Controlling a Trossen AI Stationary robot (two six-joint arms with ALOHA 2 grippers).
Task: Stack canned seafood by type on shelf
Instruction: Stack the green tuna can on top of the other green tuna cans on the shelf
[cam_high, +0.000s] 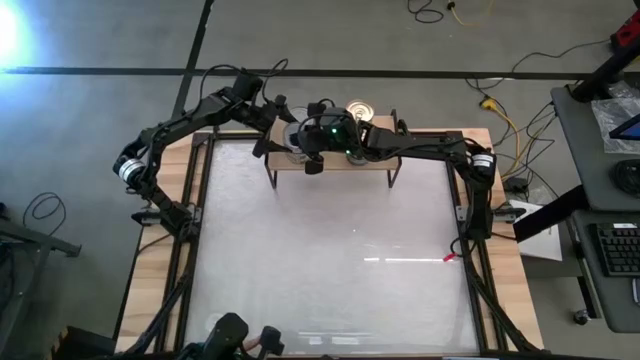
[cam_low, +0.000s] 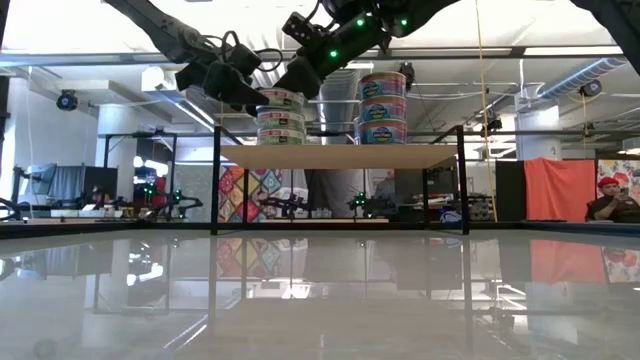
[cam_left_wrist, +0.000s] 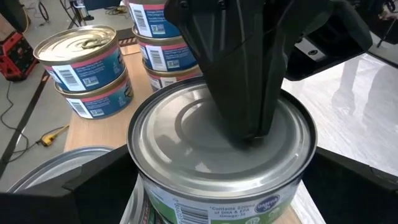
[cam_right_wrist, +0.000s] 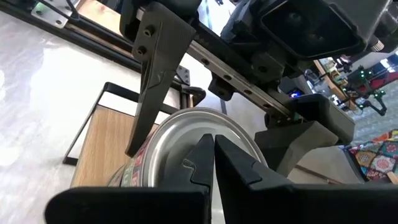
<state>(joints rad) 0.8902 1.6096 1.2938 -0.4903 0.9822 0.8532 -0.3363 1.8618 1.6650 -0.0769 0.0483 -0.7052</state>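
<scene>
The glossy white wood-edged worktop (cam_high: 330, 250) lies nearest and reflects the scene behind it. At its far edge stands the small light-wood shelf on thin black metal legs (cam_low: 335, 156), its long axis running left to right across the worktop. Four stacks of round flat metal tins rest upright on the board, flat lids facing up. One of the two left stacks of green-labelled tins with plain silver-grey tops (cam_low: 281, 118) carries both grippers. The left gripper (cam_low: 235, 85) straddles the top tin of this stack (cam_left_wrist: 221, 149), its jaws set apart on either side of the tin's wall; whether they press it cannot be told. The right gripper (cam_low: 312, 70) comes down from above, its jaws closed together with nothing between them, tips resting on the silver lid. Just beside, to the right, stand the two stacks of blue-and-pink-labelled tins with gold tops (cam_low: 381, 105), the nearer three high in the low view. Beyond the shelf lies a workshop room with a seated person in a red cap (cam_low: 611, 204).
</scene>
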